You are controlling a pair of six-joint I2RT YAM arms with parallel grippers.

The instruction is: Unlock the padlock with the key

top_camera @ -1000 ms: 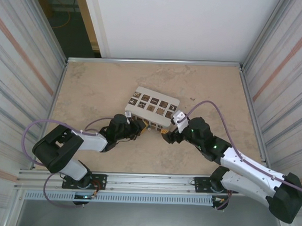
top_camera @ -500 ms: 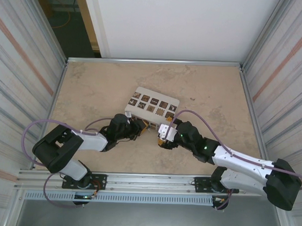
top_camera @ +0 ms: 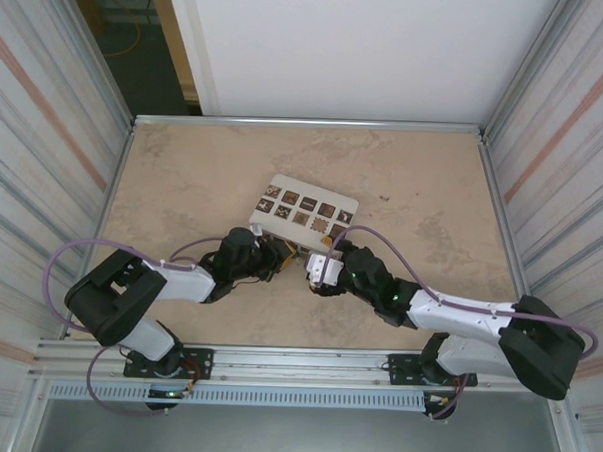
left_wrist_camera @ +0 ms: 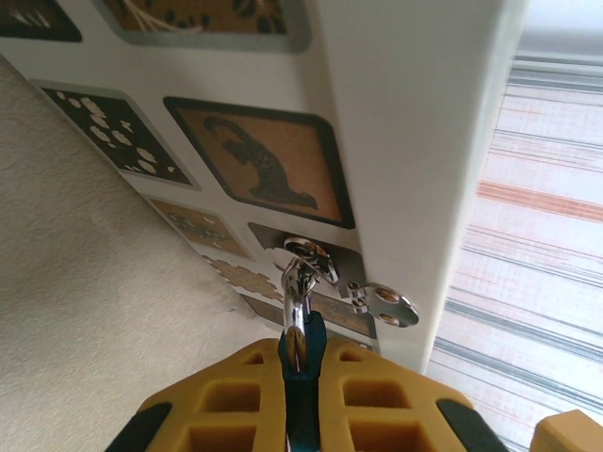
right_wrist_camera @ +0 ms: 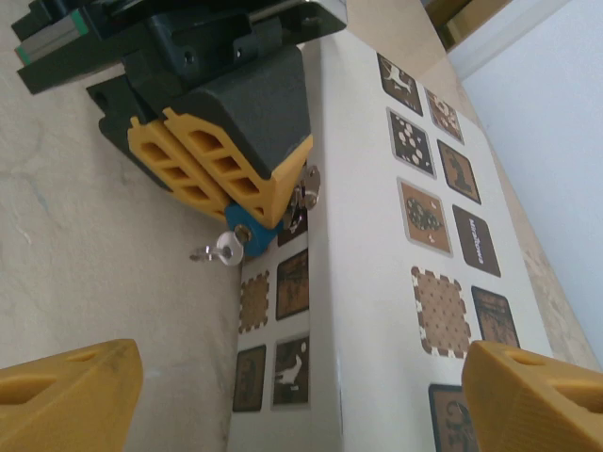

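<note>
The padlock [left_wrist_camera: 312, 341] is a small blue lock whose silvery shackle [left_wrist_camera: 296, 299] runs through a metal loop on the side of the white box [left_wrist_camera: 405, 113]. My left gripper [left_wrist_camera: 301, 356] is shut on the blue body, its yellow fingers [left_wrist_camera: 377, 386] pressed on both sides. The right wrist view has the padlock [right_wrist_camera: 248, 234] poking out below those yellow fingers [right_wrist_camera: 203, 165], with the silver key [right_wrist_camera: 220, 250] sticking out of its bottom end. My right gripper [right_wrist_camera: 301, 377] stands open a short way from the key, nothing between its fingers. From above, the right gripper [top_camera: 317, 272] faces the left gripper [top_camera: 278, 255].
The white box [top_camera: 304, 214] with brown square tiles lies mid-table, just behind both grippers. A silver hasp tab [left_wrist_camera: 386, 304] sticks out beside the shackle. Metal rails border the tan tabletop [top_camera: 184, 171], and striped walls stand on both sides.
My right arm has swung left along the box front, bringing its open gripper close to the padlock and the left gripper. The left arm and the padlock have stayed still.
</note>
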